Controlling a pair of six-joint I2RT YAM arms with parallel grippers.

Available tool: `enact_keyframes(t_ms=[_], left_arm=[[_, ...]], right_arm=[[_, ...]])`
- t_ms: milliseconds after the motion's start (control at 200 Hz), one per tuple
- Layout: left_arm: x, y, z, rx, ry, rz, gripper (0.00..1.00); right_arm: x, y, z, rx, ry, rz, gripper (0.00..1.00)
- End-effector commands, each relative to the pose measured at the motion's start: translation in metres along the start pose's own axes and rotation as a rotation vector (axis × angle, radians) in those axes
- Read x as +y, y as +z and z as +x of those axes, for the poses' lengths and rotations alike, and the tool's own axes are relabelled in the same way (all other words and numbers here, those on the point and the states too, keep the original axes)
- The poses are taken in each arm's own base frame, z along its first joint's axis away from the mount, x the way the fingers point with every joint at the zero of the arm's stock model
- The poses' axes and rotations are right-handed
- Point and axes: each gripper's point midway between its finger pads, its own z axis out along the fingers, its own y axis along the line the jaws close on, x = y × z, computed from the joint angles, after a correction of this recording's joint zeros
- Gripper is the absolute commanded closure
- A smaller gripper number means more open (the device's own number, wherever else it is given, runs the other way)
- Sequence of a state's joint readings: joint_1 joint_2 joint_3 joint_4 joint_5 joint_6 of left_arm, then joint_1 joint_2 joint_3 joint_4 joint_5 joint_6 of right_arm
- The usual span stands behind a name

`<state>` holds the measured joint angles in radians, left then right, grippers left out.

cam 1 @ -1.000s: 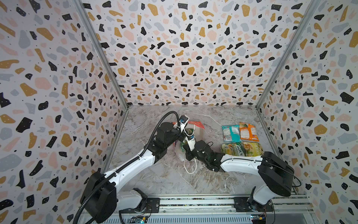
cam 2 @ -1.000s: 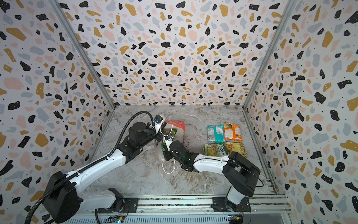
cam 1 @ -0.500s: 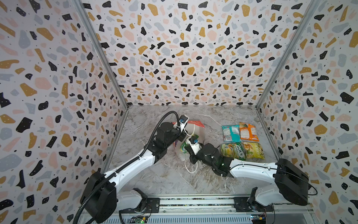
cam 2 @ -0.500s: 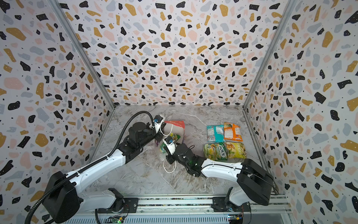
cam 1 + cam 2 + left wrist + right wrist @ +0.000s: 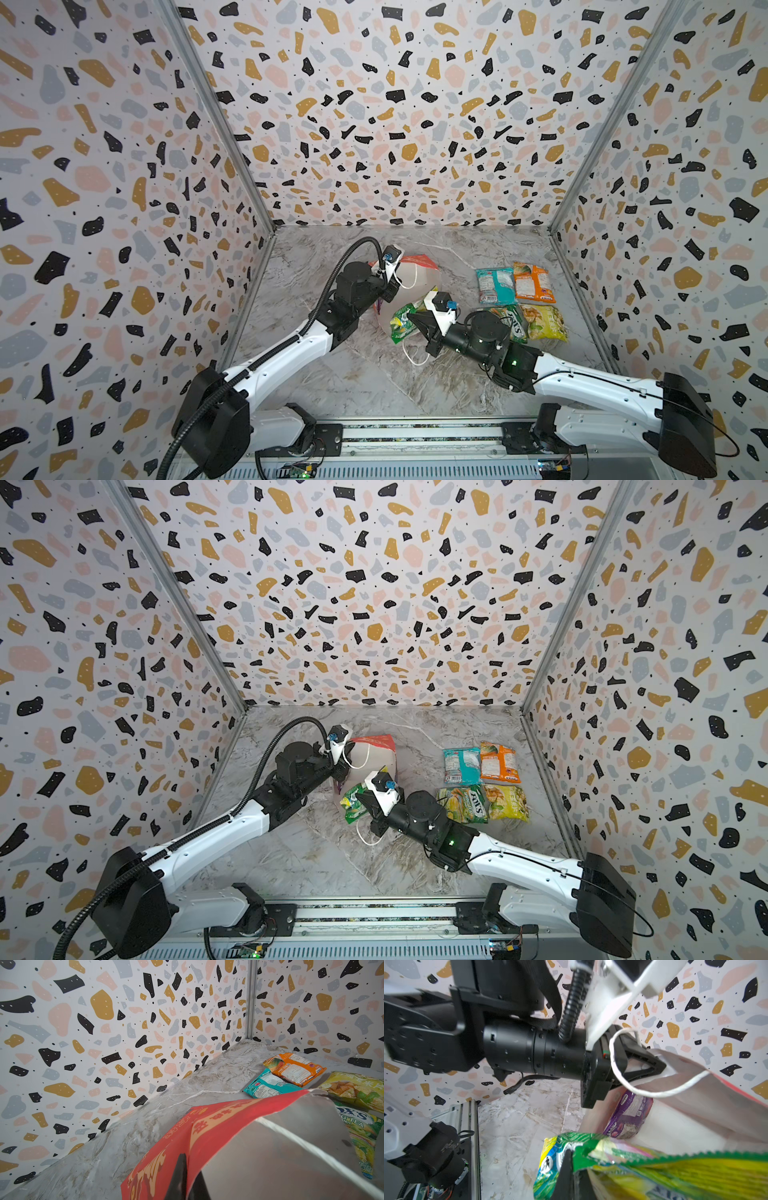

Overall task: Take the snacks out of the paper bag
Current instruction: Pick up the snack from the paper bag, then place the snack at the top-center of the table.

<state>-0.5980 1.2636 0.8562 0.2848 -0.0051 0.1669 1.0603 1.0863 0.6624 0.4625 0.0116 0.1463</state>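
Observation:
The red paper bag (image 5: 415,272) leans open-mouthed toward the front, its white inside showing in both top views. My left gripper (image 5: 388,286) is shut on the bag's rim (image 5: 193,1147), red paper pinched between its black fingers (image 5: 179,1176). My right gripper (image 5: 412,321) is shut on a green-yellow snack packet (image 5: 402,323) just in front of the bag's mouth; the right wrist view has that packet (image 5: 654,1172) clamped at its edge. A purple packet (image 5: 629,1115) lies inside the bag. Teal (image 5: 494,284), orange (image 5: 532,282), FOX'S green-yellow (image 5: 514,323) and yellow (image 5: 545,322) packets lie on the table at the right.
A white cord handle (image 5: 412,356) trails on the marble table in front of the bag. Patterned walls close in the left, back and right sides. The arms' mounting rail (image 5: 415,432) runs along the front edge.
My right gripper has risen with the green-yellow packet, bringing it out of the bag's mouth. The left gripper has kept its hold on the rim.

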Motion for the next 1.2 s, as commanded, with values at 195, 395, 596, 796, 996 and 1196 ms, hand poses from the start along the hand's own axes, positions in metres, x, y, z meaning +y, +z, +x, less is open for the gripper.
enact_keyframes(t_ms=[195,395,596,796,996,1196], left_arm=[[0.004,-0.003,-0.014,-0.060,-0.014,-0.026,1.00],[0.004,-0.003,-0.015,-0.065,-0.011,-0.021,1.00],[0.006,-0.005,-0.014,-0.065,-0.007,-0.037,1.00],[0.007,-0.009,-0.016,-0.077,-0.005,-0.041,1.00],[0.008,-0.012,-0.017,-0.087,-0.004,-0.048,1.00],[0.010,-0.011,-0.017,-0.085,0.004,-0.059,1.00]], right_arm=[[-0.001,-0.045,-0.066,-0.152,0.014,0.031,1.00],[-0.021,-0.075,-0.097,-0.215,0.027,0.153,1.00],[-0.058,-0.091,-0.113,-0.222,0.008,0.350,1.00],[-0.108,-0.087,-0.105,-0.186,0.088,0.413,1.00],[-0.152,-0.074,-0.078,-0.104,0.178,0.481,1.00],[-0.175,-0.061,-0.048,-0.039,0.262,0.506,1.00]])
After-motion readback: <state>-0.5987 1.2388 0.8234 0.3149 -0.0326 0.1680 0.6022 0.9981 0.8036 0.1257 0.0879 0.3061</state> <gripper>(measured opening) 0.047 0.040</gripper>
